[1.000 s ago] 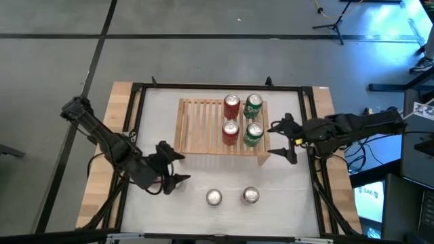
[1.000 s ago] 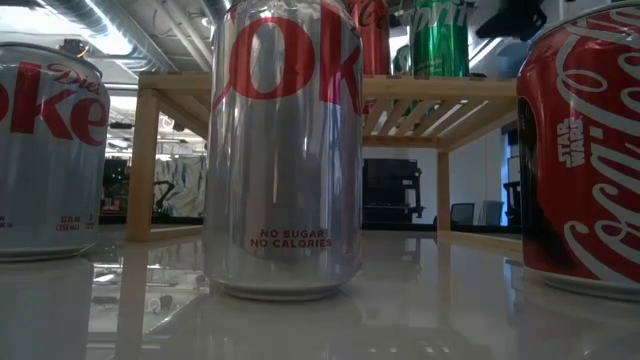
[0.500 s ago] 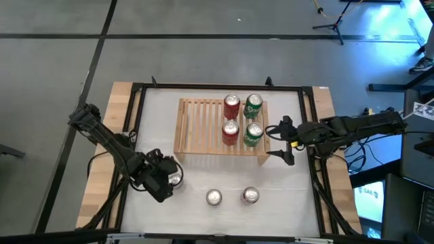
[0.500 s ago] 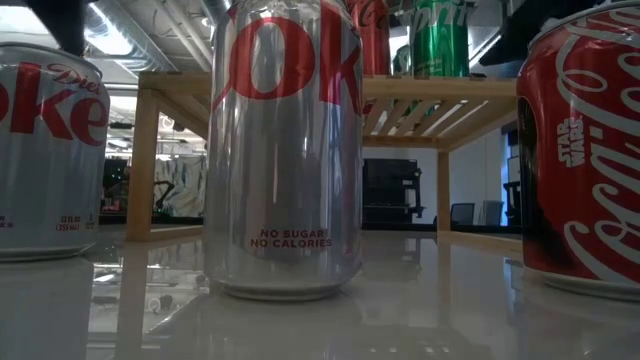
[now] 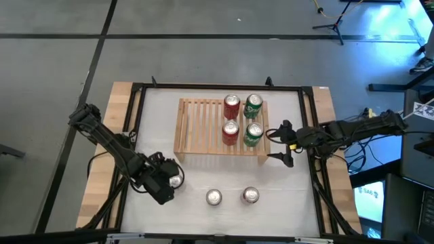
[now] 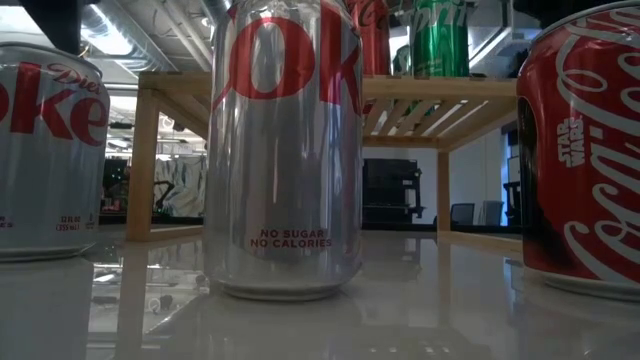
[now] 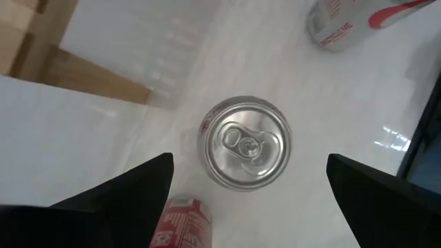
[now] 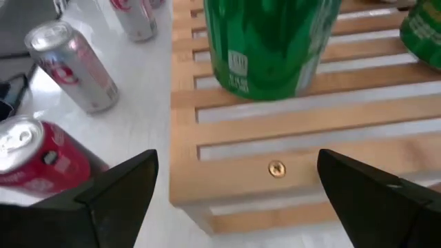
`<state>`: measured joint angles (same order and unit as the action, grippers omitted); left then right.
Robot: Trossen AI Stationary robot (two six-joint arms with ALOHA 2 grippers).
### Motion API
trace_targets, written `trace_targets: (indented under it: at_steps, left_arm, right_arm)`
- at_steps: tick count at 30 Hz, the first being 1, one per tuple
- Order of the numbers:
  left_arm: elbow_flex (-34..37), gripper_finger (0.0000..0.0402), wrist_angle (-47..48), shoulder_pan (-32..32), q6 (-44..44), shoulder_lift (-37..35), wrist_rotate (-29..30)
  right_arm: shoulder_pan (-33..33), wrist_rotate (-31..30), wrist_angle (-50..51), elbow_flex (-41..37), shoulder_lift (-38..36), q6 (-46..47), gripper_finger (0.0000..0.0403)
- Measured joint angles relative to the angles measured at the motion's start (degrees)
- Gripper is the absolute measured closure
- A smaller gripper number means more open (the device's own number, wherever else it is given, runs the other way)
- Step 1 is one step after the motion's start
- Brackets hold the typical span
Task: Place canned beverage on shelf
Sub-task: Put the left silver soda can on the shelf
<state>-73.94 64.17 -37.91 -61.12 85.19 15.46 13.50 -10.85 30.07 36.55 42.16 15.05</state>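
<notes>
Left hand [image 5: 169, 181] hangs open above a silver can [image 7: 246, 142]; right hand [image 5: 281, 143] waits open beside the shelf [image 5: 200, 125].

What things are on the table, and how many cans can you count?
shelf: one, light wood, middle of the table.
red shelf cans: two, red, on the shelf's right half.
green cans: two, green, at the shelf's right end.
silver cans: two, silver, on the table before the shelf.
red table cans: two, red, one right and one left of the silver ones.
table: one, white.
left gripper: dark, open, over one silver can.
right gripper: dark, open, beside the shelf's right end.
</notes>
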Motion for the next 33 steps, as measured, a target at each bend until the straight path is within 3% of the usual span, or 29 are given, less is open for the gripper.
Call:
trace_targets:
  at_steps: [21,33]
  left_arm:
    - [9.4,0.0029,-9.18,0.0,-0.22,0.0,-0.9]
    - [9.89,0.0029,-13.39,0.0,-0.26,0.0,0.09]
  right_arm:
    - [0.0,0.34,-0.01,-2.96,-3.44,-0.06,0.001]
    - [0.0,0.37,0.02,-3.01,-3.4,-0.09,0.001]
